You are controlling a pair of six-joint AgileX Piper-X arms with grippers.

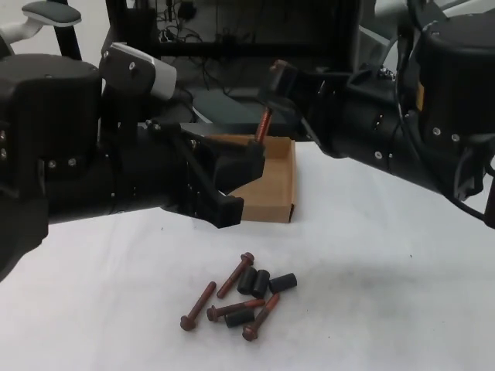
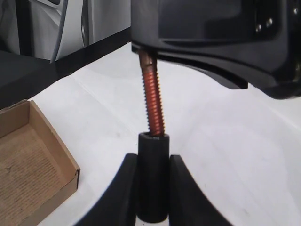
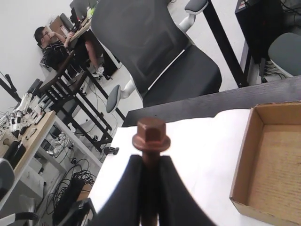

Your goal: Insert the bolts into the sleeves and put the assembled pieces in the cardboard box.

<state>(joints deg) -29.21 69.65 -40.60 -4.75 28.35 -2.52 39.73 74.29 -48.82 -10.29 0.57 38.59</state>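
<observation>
Copper-red thread against black sleeve: that is the joint in hand.

My left gripper (image 2: 153, 161) has its jaws pinched on the sleeve (image 2: 153, 186), held upright with the open end up. My right gripper (image 3: 149, 162) has its jaws pressed on the shank of the bolt (image 3: 149, 134) just under the flanged hex head, thread pointing down at the sleeve. In the left wrist view the thread tip sits in the sleeve's mouth. Depth of entry cannot be read, and most of the thread stands exposed above the rim. The bolt appears to lean slightly off the sleeve's axis.

Judgement: insertion started, not seated.

Outward: the cardboard box (image 1: 278, 207) lies on the white bench (image 1: 387, 270) just beyond the joint. The part of its floor I can see holds no finished piece. Nearer to me, loose bolts (image 1: 197, 305) and loose sleeves (image 1: 282, 282) lie clustered, some touching.

Risks from here:
- If the lean is real, pushing down could jam the thread on the sleeve rim.
- My right grip is narrow and sits high on the shank, so a side load at the tip could pivot the bolt in the jaws.
- Push force could slide the smooth sleeve down through my left jaws.
- If the right jaws let go before the bolt is seated, it could topple out onto the bench.
</observation>
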